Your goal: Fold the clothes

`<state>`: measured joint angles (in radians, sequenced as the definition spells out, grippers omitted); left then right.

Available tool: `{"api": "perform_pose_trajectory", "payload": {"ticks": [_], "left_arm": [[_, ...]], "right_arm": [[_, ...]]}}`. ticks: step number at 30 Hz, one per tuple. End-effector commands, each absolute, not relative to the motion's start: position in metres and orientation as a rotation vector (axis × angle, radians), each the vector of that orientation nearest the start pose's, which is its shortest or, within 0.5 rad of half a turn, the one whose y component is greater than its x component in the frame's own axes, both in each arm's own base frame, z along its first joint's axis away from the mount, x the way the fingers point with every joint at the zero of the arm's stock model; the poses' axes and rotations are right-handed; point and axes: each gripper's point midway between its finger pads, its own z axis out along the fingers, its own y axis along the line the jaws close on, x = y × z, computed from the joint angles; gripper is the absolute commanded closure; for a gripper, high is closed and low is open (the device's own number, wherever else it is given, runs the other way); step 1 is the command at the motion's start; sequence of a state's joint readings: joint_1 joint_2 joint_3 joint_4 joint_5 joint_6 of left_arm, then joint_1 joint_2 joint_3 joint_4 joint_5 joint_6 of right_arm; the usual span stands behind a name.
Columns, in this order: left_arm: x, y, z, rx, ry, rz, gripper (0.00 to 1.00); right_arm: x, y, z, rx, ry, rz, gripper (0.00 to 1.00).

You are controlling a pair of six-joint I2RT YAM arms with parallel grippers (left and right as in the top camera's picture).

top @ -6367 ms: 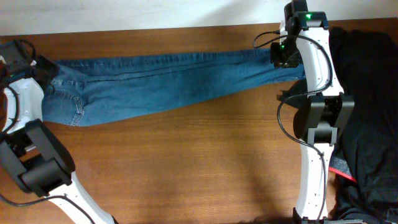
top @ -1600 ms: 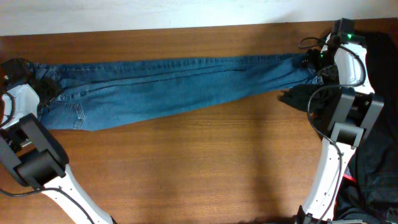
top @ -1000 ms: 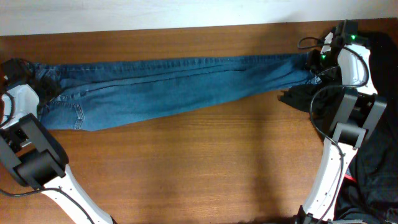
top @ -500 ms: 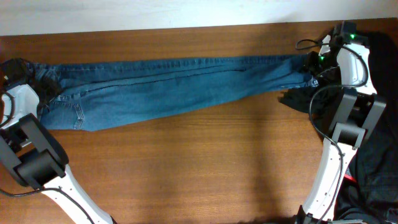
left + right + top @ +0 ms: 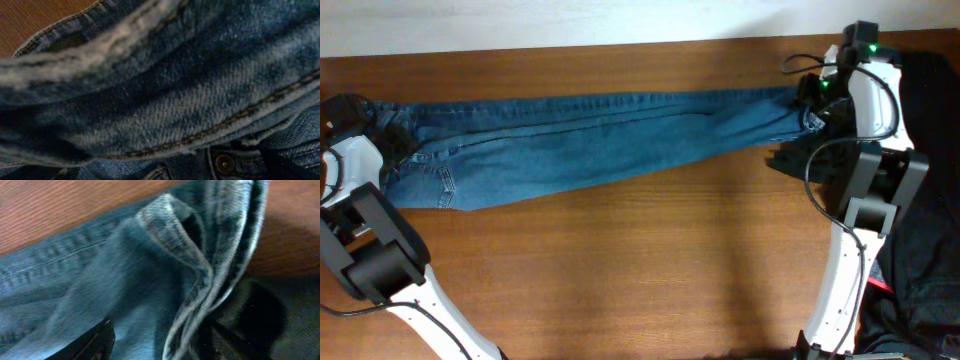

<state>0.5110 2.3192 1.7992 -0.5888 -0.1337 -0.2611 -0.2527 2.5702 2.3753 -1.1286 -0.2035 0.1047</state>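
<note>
The clothes, a pair of blue jeans, lie stretched flat along the far side of the table, waist to the left and leg hems to the right. My left gripper sits on the waist end. The left wrist view is filled by the denim waistband and a metal button, and no fingers show there. My right gripper is at the hem end. In the right wrist view its jaws stand apart around the folded hems, with one dark finger resting on the denim.
A heap of black cloth lies at the right edge, partly under the right arm and touching the hems; it shows as dark cloth in the right wrist view. Bare brown table lies in front of the jeans. A red item peeks out at lower right.
The right gripper's jaws have widened and the wrist has shifted slightly left over the hems. Earlier the jeans were drawn out straighter toward the right. The left arm holds still.
</note>
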Motion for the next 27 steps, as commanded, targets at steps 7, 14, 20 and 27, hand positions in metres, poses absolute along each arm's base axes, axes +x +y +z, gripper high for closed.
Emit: {"api": "perform_pose_trajectory", "payload": {"ticks": [7, 14, 20, 27], "left_arm": [[0.442, 0.297, -0.016, -1.096, 2.574, 0.313, 0.01], [0.441, 0.297, -0.016, -1.097, 2.575, 0.313, 0.01], [0.441, 0.296, -0.016, -1.098, 2.578, 0.313, 0.01], [0.441, 0.296, -0.016, -1.098, 2.578, 0.313, 0.01]], "right_arm": [[0.558, -0.088, 0.072, 0.396, 2.764, 0.193, 0.31], [0.550, -0.128, 0.070, 0.459, 2.770, -0.135, 0.26], [0.524, -0.168, 0.071, 0.656, 2.768, -0.403, 0.22], [0.547, -0.163, 0.090, 0.555, 2.712, -0.198, 0.13]]}}
